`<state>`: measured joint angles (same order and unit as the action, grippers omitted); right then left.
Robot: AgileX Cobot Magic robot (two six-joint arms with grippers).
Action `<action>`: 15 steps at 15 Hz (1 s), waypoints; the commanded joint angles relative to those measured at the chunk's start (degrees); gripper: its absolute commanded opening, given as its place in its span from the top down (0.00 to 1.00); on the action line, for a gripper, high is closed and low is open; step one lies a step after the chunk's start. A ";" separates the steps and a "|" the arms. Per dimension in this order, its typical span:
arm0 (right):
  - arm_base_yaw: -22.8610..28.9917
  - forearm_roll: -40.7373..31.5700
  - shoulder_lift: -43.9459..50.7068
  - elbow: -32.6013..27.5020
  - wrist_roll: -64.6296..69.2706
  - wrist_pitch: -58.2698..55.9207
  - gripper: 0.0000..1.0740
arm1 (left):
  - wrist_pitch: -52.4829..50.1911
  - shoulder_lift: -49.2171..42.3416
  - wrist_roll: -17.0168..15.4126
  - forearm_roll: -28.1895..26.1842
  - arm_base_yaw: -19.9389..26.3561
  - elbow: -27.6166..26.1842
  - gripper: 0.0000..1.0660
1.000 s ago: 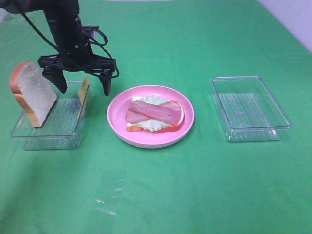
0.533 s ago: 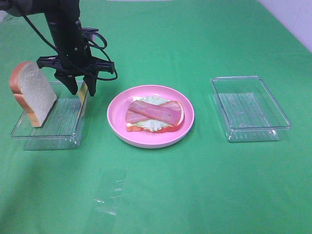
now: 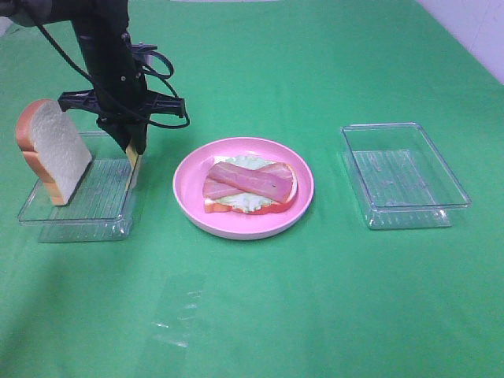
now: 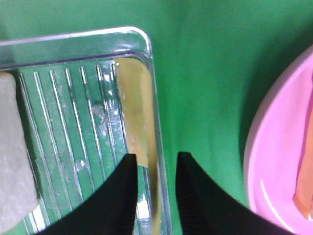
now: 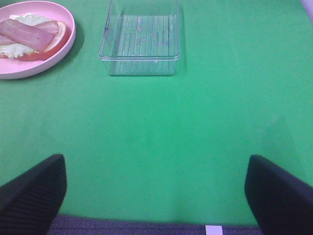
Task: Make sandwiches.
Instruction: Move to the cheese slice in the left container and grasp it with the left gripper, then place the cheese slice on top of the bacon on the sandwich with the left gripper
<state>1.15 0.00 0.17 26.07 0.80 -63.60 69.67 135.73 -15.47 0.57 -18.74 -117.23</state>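
Observation:
My left gripper (image 3: pixel 134 148) reaches down at the right wall of the left clear tray (image 3: pixel 47 219). Its jaws are narrowed around the upper edge of the thin yellow cheese slice (image 3: pixel 132 172), which stands against that wall. In the left wrist view the cheese (image 4: pixel 136 107) runs between the two black fingers (image 4: pixel 120 200). A white bread slice (image 3: pixel 53 151) with an orange-brown crust leans upright in the same tray. On the pink plate (image 3: pixel 189 185) lies the other bread slice with lettuce and bacon strips (image 3: pixel 250 181). My right gripper (image 5: pixel 154 196) is open and empty above the cloth.
An empty clear tray (image 3: pixel 403 175) stands to the right of the plate and also shows in the right wrist view (image 5: pixel 141 41). A flat clear plastic piece (image 3: pixel 177 311) lies on the green cloth near the front.
My left gripper has stayed over the cheese slice, and its jaws have gone from wide open to narrow around it. Nothing else has moved.

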 commanded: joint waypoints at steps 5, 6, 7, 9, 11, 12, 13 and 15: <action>0.11 0.00 1.60 -0.11 -0.34 0.17 0.13 | 3.32 -2.64 0.00 0.23 -0.86 -0.17 1.00; 0.11 0.00 1.60 -0.11 -0.34 0.17 0.13 | 3.32 -3.38 0.00 0.29 -0.86 -0.17 1.00; 0.11 0.00 1.60 -0.11 -0.34 0.17 0.13 | 3.27 -5.21 -0.06 0.23 -1.26 -0.17 1.00; 0.11 0.00 1.60 -0.11 -0.34 0.17 0.13 | 3.44 -9.68 0.00 -0.57 -1.95 -0.17 1.00; 0.11 0.00 1.60 -0.11 -0.34 0.17 0.13 | 3.09 -12.49 4.87 -8.88 -3.50 -0.17 1.00; 0.11 0.00 1.60 -0.11 -0.34 0.17 0.13 | 2.81 -12.61 8.54 -14.78 -3.90 -0.17 1.00; 0.11 0.00 1.60 -0.11 -0.34 0.17 0.13 | 2.12 -11.97 12.26 -21.14 -3.95 -0.17 1.00; 0.11 0.00 1.60 -0.11 -0.34 0.17 0.13 | 0.86 -10.89 17.13 -28.99 -4.18 -0.17 1.00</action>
<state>1.15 0.00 0.17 26.07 0.80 -63.60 69.79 124.62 0.57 -26.59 -22.63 -117.34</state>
